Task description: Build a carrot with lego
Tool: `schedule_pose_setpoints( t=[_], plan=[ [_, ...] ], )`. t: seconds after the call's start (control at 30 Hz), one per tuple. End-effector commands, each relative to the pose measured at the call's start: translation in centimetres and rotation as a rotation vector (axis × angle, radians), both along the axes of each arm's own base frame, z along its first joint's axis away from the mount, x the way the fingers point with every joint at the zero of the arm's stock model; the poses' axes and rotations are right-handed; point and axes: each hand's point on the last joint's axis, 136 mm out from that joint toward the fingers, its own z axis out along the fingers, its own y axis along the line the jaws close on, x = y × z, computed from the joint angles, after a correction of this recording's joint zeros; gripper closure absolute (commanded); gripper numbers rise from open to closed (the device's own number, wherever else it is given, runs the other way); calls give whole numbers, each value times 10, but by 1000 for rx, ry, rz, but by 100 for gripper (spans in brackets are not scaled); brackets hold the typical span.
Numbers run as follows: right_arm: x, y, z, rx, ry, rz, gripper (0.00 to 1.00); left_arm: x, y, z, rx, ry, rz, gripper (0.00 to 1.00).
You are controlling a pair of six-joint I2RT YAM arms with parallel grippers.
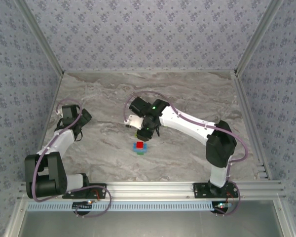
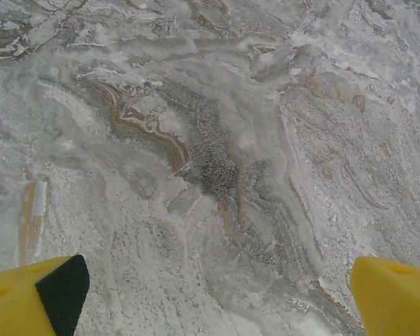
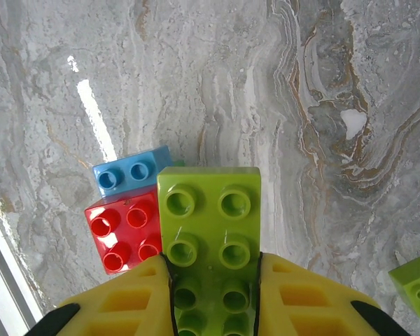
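Currently my right gripper (image 3: 213,283) pinches 1 lime-green brick (image 3: 210,210) by its long sides, just beside the half-built carrot (image 3: 122,238), red over blue; my left gripper (image 2: 217,301) hangs spread. Light, rigid, slick plastic, I judge: squeeze flat walls squarely.

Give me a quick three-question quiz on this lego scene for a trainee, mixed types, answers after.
1. True or false: the left gripper is shut on a brick.
2. What colour is the brick the right gripper is shut on? A) red B) lime-green C) blue
3. Fill in: the two-stud brick beside the red brick is ___.
Key: 1 false, it is open. 2 B, the lime-green brick. 3 the blue brick.
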Motion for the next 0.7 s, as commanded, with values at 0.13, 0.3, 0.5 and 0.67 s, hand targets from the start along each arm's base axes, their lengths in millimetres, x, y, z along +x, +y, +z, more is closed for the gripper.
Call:
schedule_pose_setpoints(
  t=[0.13,0.3,0.5,0.67],
  plan=[
    [-22,-2,10,37,41,32,71,7,2,13,-2,-37,4,2],
    [-28,1,10,45,48,59,71,7,2,12,-3,-35,2,3],
    [-30,6,9,42,65,86,71,6,2,12,-1,-35,4,3],
    [-31,5,2,14,72,106,71,6,2,12,-2,-34,4,3]
  ],
)
